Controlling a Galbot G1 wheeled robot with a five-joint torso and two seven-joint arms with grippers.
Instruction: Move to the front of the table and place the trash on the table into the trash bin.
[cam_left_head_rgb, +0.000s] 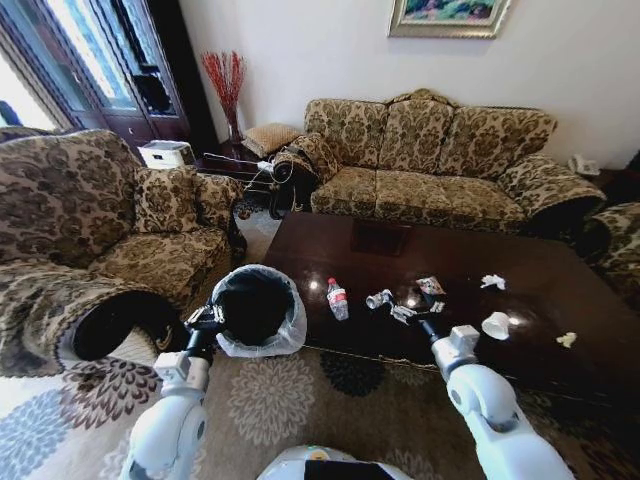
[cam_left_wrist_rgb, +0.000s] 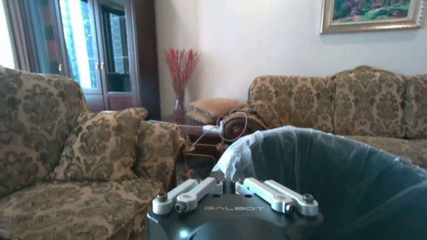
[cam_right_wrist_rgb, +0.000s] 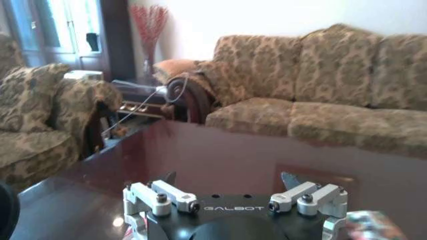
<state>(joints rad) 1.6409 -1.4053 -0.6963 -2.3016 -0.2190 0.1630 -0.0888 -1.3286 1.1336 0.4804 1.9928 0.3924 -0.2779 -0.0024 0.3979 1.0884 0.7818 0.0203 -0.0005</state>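
Nearest me, my left gripper (cam_left_head_rgb: 207, 318) grips the near-left rim of the trash bin (cam_left_head_rgb: 262, 345), fingers pinched narrow on the bag; the bin's black inside holds nothing I can see. My right gripper (cam_left_head_rgb: 424, 322) hovers wide open over the near edge of the table (cam_left_head_rgb: 580, 300). Beyond it lies the trash: one bottle (cam_left_head_rgb: 338, 299), one white cup (cam_left_head_rgb: 496, 325), one crushed silver can, one printed wrapper, one crumpled paper (cam_left_head_rgb: 493, 282), one yellowish bit (cam_left_head_rgb: 567, 340) far right.

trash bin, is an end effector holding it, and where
Yes. The left end effector grips the trash bin at its bag-lined rim, on its left side. The right end effector is open, holding nothing, over the table.
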